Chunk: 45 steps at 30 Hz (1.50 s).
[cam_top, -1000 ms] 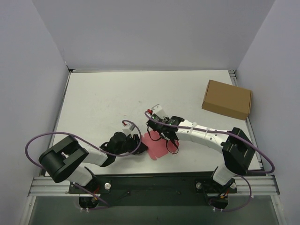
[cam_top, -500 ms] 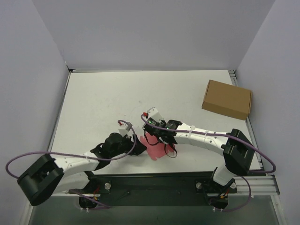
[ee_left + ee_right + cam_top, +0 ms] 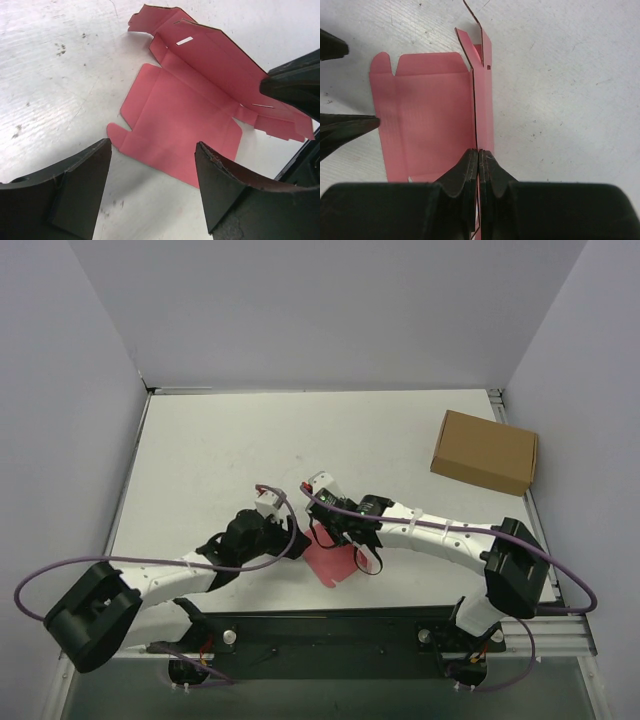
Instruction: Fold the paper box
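The right tool (image 3: 478,156) has its two fingers pressed tight together on a raised panel of the paper box (image 3: 427,115), pinching the thin pink-red card edge-on along a fold line. From that fold the rest of the sheet spreads out flat to the robot's left, unfolded, with its tabs and slots showing. The left tool (image 3: 153,147) stands just beside the sheet's left edge with its jaws wide apart, one finger to either side of a corner flap, gripping nothing. The sheet lies on the white worktop (image 3: 220,460) close to the near edge, between the two arms. A brown cardboard box (image 3: 485,452) sits well apart from it, toward the far right of the worktop.
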{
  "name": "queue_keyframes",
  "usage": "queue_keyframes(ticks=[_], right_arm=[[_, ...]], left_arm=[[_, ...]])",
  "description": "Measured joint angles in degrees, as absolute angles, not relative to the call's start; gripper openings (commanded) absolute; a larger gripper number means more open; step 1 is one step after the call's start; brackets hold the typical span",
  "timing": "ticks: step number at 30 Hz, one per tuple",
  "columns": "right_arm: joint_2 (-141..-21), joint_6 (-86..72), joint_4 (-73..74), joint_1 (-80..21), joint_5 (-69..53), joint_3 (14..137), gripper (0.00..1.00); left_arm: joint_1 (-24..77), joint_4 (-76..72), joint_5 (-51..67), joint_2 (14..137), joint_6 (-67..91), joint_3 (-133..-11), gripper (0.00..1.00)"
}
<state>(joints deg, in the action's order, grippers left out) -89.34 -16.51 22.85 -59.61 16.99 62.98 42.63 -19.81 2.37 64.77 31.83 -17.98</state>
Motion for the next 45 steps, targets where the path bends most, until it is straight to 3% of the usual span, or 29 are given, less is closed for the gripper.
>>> queue_keyframes(ticks=[8, 20, 36, 45], right_arm=[[-87.29, -16.43, 22.48, -56.95, 16.51, 61.25, 0.00], [-84.95, -14.94, 21.80, -51.42, 15.05, 58.00, 0.00], [-84.95, -14.98, 21.65, -51.31, 13.89, 56.75, 0.00], [-84.95, -14.96, 21.67, -51.48, 14.11, 56.77, 0.00]], left_arm=[[42.63, -32.99, 6.09, 81.38, 27.18, -23.77, 0.66], [42.65, -45.50, 8.40, 96.38, 24.99, -30.09, 0.58], [45.58, -42.44, -0.30, 98.41, 22.98, -31.57, 0.52], [47.16, -43.24, -1.45, 97.60, 23.09, -28.82, 0.33]])
